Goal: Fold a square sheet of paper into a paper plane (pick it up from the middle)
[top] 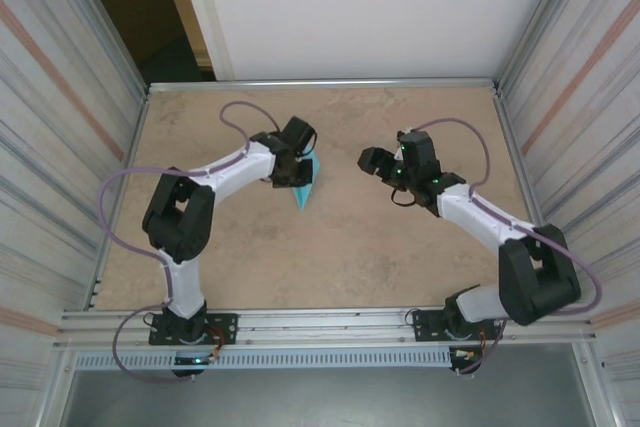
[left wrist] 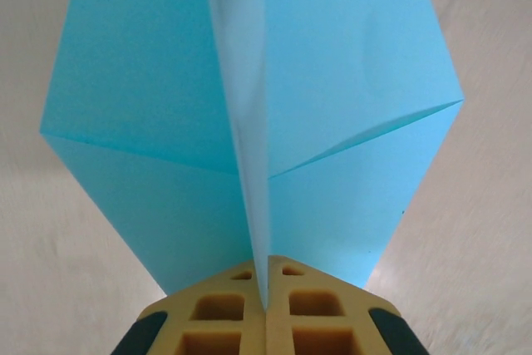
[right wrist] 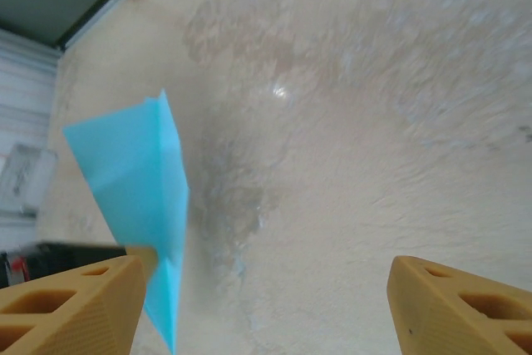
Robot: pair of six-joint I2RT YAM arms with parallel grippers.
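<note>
Between the tan fingers (left wrist: pixel 220 318) of the left claw (left wrist: pixel 266 309), pressed together, sits the lengthwise crease of the light-blue paper plane (left wrist: pixel 349 81) — clamped there, its two folded wings fan out ahead of the fingertips, with the beige table (left wrist: pixel 490 230) beyond. Well apart from that claw, the right claw (right wrist: pixel 266 268) stands with its jaws spread wide and nothing between them — the plane shows just past one of its fingers (right wrist: pixel 75 305).

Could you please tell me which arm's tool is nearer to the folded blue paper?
Left. The left tool is shut on the folded blue paper, pinching its centre crease. The right tool stands open, clear of the paper, across a gap to its right.
</note>
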